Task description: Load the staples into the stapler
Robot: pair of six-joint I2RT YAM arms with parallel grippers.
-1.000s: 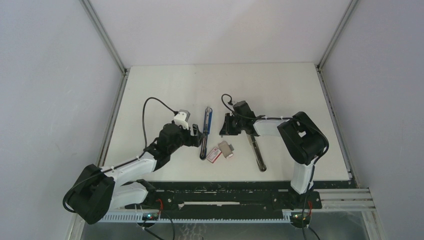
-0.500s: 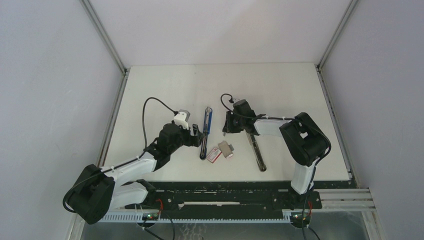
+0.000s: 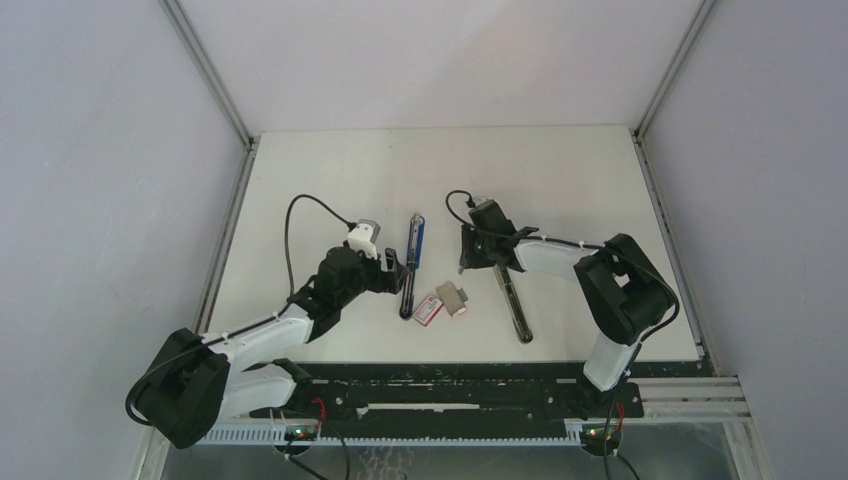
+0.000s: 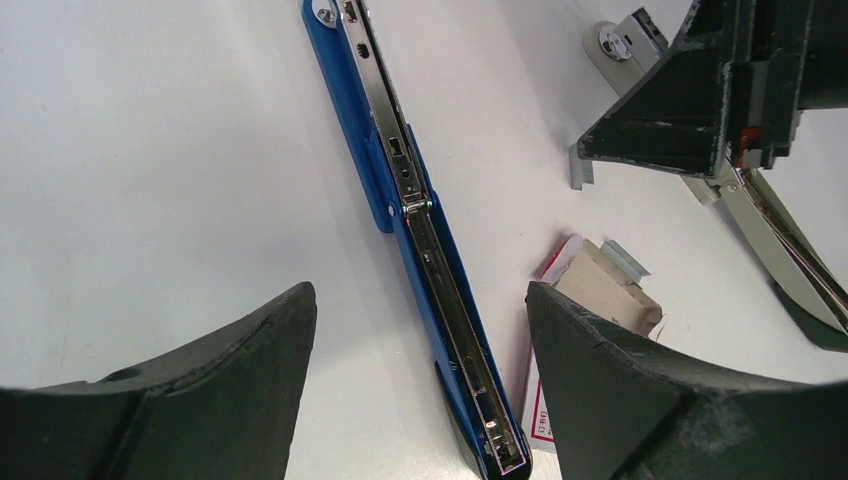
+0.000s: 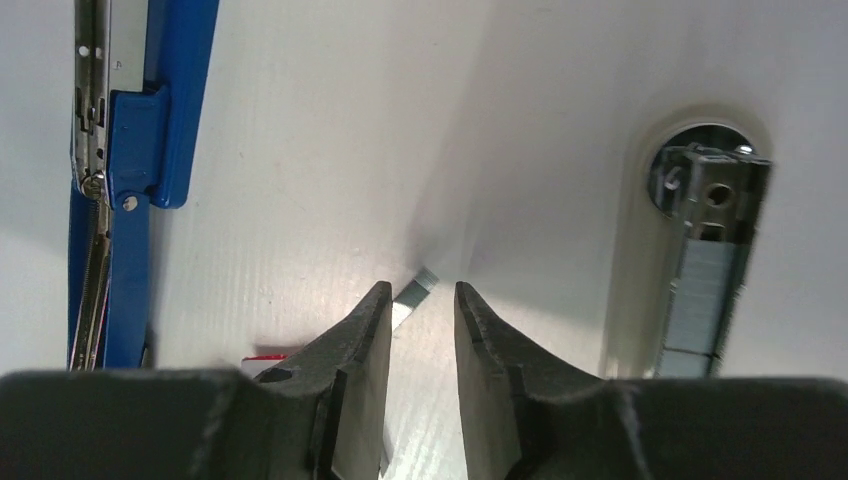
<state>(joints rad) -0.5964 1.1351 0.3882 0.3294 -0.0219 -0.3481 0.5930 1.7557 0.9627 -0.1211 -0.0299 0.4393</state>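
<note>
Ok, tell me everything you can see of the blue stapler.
The blue stapler lies swung open flat on the white table: long blue body, shiny metal channel facing up, hinge near mid-length. The open left gripper hovers by the left side of its middle, no visible contact. The staple box sits close on its right.

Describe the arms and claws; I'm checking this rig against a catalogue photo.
Both the left arm and right arm have white link shells with bulky black joints. A black cable loops from each wrist. The left claw and right claw are matte black, with thick wedge-shaped fingers tapering to blunt tips.
</note>
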